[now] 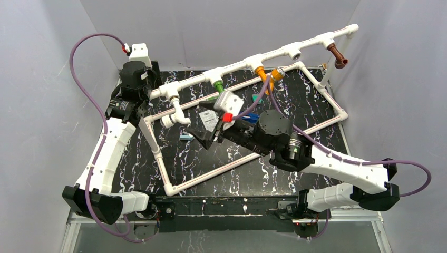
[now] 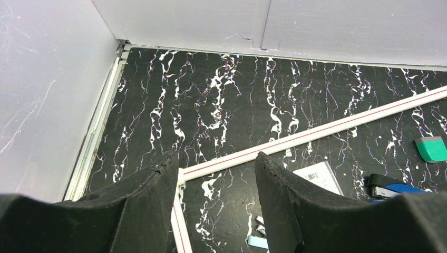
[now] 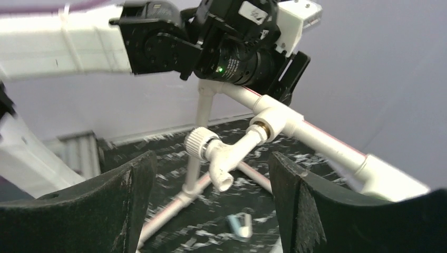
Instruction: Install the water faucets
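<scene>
A white faucet [image 1: 176, 117] hangs from the leftmost tee of the white pipe frame [image 1: 237, 64]. Green [image 1: 217, 84], orange [image 1: 262, 74] and brown [image 1: 338, 57] faucets sit on tees further right. My right gripper [image 1: 200, 132] is open and empty just right of the white faucet. In the right wrist view the faucet [image 3: 221, 153] lies ahead between the open fingers [image 3: 132, 195], touching neither. My left gripper [image 1: 138, 108] is open and empty at the frame's left corner, which shows between its fingers [image 2: 153, 195] in the left wrist view [image 2: 182, 174].
The frame's base rectangle [image 1: 248, 158] lies on the black marbled table. A labelled white card [image 2: 319, 176], a blue tool [image 2: 395, 187] and a teal piece [image 2: 432, 149] lie inside it. One tee [image 1: 295, 52] is bare. Grey walls [image 1: 47, 105] stand close at the left, back and right.
</scene>
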`<act>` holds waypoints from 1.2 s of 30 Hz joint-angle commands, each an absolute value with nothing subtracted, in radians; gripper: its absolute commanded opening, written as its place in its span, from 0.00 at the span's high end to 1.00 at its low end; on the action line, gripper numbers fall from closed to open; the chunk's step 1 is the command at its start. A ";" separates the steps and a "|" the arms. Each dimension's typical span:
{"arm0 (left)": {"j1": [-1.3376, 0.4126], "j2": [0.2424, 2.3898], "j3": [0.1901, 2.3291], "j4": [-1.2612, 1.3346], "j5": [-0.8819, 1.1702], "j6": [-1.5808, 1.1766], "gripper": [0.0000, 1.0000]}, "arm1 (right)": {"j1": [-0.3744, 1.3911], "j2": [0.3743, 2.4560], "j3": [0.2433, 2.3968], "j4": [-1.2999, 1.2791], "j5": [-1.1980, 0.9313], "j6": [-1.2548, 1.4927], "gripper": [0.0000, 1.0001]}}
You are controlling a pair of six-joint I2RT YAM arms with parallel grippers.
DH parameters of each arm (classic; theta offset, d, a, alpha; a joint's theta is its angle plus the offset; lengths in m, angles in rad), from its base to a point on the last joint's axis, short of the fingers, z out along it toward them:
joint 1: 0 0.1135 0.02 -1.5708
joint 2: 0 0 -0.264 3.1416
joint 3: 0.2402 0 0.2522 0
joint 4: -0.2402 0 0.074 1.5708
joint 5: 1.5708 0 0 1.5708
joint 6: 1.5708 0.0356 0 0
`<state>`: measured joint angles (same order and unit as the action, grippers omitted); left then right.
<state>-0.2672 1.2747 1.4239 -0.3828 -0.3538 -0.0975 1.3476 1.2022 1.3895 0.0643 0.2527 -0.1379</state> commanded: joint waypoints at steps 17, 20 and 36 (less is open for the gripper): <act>-0.330 1.360 1.347 -0.602 -0.293 -0.117 0.47 | 1.409 1.384 1.452 -0.039 0.264 -1.346 0.11; -0.331 1.359 1.347 -0.603 -0.295 -0.117 0.47 | 1.423 1.428 1.445 -0.011 0.346 -1.463 0.11; -0.339 1.347 1.337 -0.597 -0.299 -0.114 0.46 | 1.420 1.606 1.427 0.310 0.575 -1.674 0.24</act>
<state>-0.2783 1.2793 1.4254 -0.3855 -0.3752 -0.0887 1.4223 1.5894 1.4078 0.1539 0.5091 -1.6268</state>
